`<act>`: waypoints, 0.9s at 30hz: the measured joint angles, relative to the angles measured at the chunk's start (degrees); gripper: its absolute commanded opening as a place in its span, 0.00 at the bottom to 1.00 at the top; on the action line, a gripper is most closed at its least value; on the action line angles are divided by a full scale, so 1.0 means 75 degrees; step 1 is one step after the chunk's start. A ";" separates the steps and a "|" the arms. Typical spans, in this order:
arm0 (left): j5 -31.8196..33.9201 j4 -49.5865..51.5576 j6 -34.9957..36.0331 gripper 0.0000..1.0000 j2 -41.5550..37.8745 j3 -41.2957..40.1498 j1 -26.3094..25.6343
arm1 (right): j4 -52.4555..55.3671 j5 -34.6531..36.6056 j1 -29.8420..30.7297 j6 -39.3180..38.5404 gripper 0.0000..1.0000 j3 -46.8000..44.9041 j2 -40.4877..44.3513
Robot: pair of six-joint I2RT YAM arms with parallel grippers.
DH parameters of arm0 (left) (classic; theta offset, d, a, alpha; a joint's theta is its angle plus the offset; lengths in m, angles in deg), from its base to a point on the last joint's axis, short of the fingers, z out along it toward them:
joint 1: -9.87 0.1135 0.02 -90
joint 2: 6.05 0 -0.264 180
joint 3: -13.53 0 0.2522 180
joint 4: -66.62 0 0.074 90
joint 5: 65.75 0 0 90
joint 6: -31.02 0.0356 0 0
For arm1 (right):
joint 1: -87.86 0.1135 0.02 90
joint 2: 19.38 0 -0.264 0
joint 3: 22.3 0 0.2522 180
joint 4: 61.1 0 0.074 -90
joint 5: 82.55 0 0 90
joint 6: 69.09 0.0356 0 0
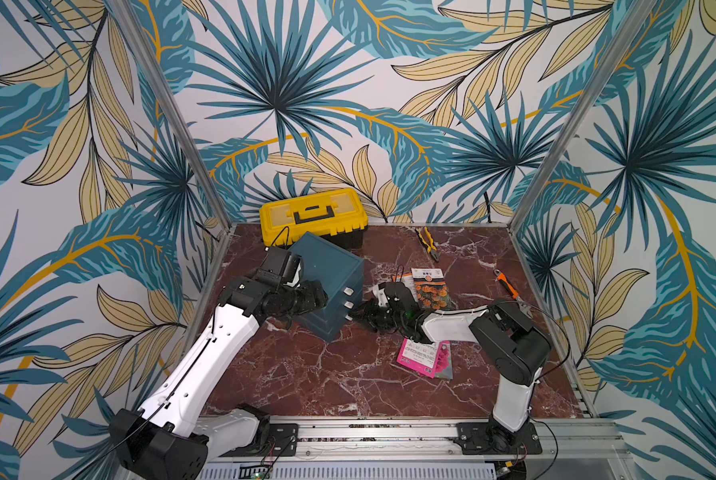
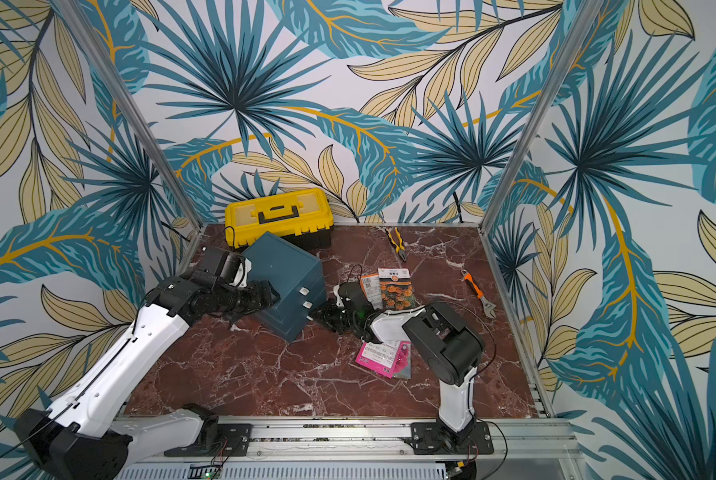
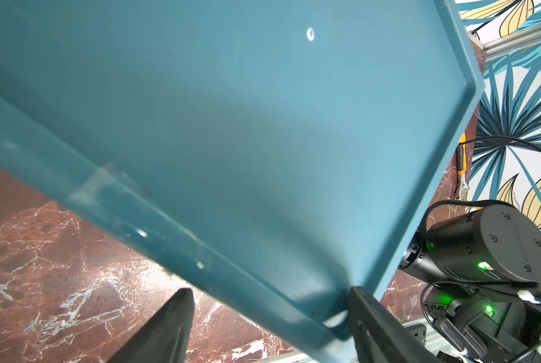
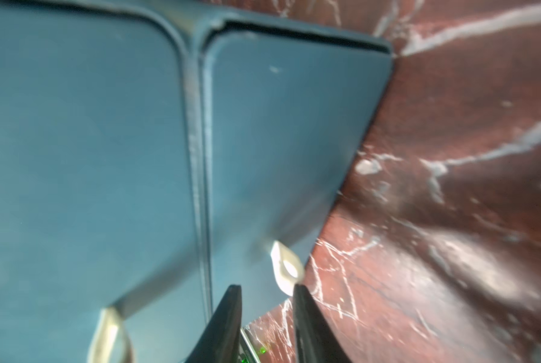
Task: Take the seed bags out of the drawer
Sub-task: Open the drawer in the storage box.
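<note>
In both top views we see the seed bags [image 1: 425, 358] out on the marble table [image 1: 306, 382], which is bare toward its front. The orange bag [image 2: 396, 291] lies photo up and the magenta bag [image 2: 384, 356] label up, under the forearm.

Left wrist: the left gripper [image 3: 269, 290] straddles the drawer cabinet [image 3: 231, 125] corner, but we cannot tell whether it clamps.

Right wrist: the right gripper [image 4: 266, 287] is narrowly parted and empty, beside a white drawer tab [image 4: 286, 267].

Overhead pair; wrists seemingly at cabinet [image 3: 263, 125]
</note>
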State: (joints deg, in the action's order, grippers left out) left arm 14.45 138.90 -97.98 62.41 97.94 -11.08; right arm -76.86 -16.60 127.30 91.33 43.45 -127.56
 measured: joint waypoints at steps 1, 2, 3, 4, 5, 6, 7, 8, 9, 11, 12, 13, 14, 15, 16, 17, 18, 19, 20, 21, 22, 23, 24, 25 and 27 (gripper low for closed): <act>-0.0003 0.0003 0.0000 0.82 0.0000 0.0000 0.0000 | -0.0029 0.0000 0.0000 0.0012 0.31 0.0020 -0.0009; 0.0000 0.0003 0.0003 0.81 0.0000 0.0000 0.0000 | -0.0032 0.0000 0.0000 0.0015 0.31 0.0032 -0.0017; 0.0000 0.0003 0.0000 0.82 0.0000 0.0000 0.0000 | -0.0038 -0.0003 0.0000 0.0015 0.31 0.0047 -0.0041; 0.0000 0.0003 0.0000 0.81 0.0000 0.0000 0.0000 | -0.0041 0.0000 0.0000 0.0015 0.31 0.0058 -0.0064; 0.0000 0.0006 0.0003 0.82 0.0000 0.0000 0.0000 | -0.0044 -0.0003 -0.0003 0.0017 0.30 0.0076 -0.0102; 0.0000 0.0006 0.0003 0.81 0.0000 0.0000 0.0000 | -0.0041 -0.0003 0.0000 0.0017 0.30 0.0087 -0.0137; 0.0000 0.0006 0.0000 0.81 0.0000 0.0000 0.0000 | -0.0035 -0.0003 0.0000 0.0017 0.30 0.0087 -0.0154; 0.0000 0.0006 0.0003 0.81 0.0000 0.0000 0.0000 | -0.0029 0.0000 0.0000 0.0015 0.30 0.0087 -0.0166; 0.0000 0.0006 0.0003 0.81 0.0000 0.0000 0.0000 | -0.0026 0.0000 0.0000 0.0015 0.30 0.0087 -0.0166; 0.0000 0.0006 0.0000 0.81 0.0000 0.0000 0.0000 | -0.0023 0.0003 -0.0003 0.0006 0.30 0.0087 -0.0166; 0.0000 0.0009 0.0003 0.81 0.0000 0.0000 0.0000 | -0.0012 0.0003 0.0000 -0.0009 0.31 0.0087 -0.0166; 0.0000 0.0009 0.0003 0.82 0.0000 0.0000 0.0000 | 0.0003 0.0003 0.0000 -0.0023 0.31 0.0085 -0.0166; 0.0000 0.0009 0.0000 0.81 0.0000 0.0000 0.0000 | 0.0006 0.0003 0.0000 -0.0026 0.31 0.0079 -0.0166; 0.0000 0.0009 0.0003 0.82 0.0000 0.0000 -0.0003 | 0.0003 0.0000 0.0000 -0.0029 0.31 0.0064 -0.0166; 0.0000 0.0009 0.0000 0.81 0.0000 0.0000 0.0000 | 0.0003 0.0000 -0.0003 -0.0038 0.31 0.0047 -0.0166; 0.0000 0.0009 0.0000 0.81 0.0000 0.0000 0.0000 | 0.0003 0.0000 -0.0003 -0.0041 0.31 0.0026 -0.0166; 0.0000 0.0012 0.0000 0.82 0.0000 0.0000 0.0000 | -0.0003 0.0000 -0.0003 -0.0044 0.31 0.0006 -0.0166; 0.0000 0.0012 0.0000 0.81 0.0000 0.0000 0.0000 | -0.0009 -0.0003 0.0000 -0.0041 0.31 -0.0006 -0.0166; 0.0000 0.0015 0.0000 0.82 0.0000 0.0000 0.0000 | -0.0029 0.0000 -0.0003 -0.0035 0.31 -0.0015 -0.0166; 0.0000 0.0015 0.0000 0.81 0.0000 0.0000 -0.0003 | -0.0047 -0.0003 -0.0003 -0.0017 0.31 -0.0015 -0.0166; 0.0003 0.0017 0.0003 0.81 0.0000 0.0000 0.0000 | -0.0076 -0.0003 0.0000 -0.0012 0.31 -0.0015 -0.0169; 0.0003 0.0023 0.0003 0.81 0.0000 0.0000 0.0000 | -0.0114 -0.0006 -0.0003 0.0003 0.31 -0.0015 -0.0184; 0.0003 0.0029 0.0003 0.82 0.0000 0.0000 -0.0003 | -0.0154 -0.0006 -0.0003 0.0017 0.31 -0.0015 -0.0210; 0.0003 0.0032 0.0003 0.82 0.0000 0.0000 0.0000 | -0.0204 -0.0012 -0.0003 0.0044 0.31 -0.0015 -0.0242; 0.0003 0.0035 0.0000 0.81 0.0000 0.0000 0.0000 | -0.0286 -0.0035 0.0000 0.0085 0.31 -0.0015 -0.0326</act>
State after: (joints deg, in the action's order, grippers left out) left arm 14.47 139.17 -97.98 62.41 97.94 -11.08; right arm -79.00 -16.86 127.30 91.96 43.34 -130.01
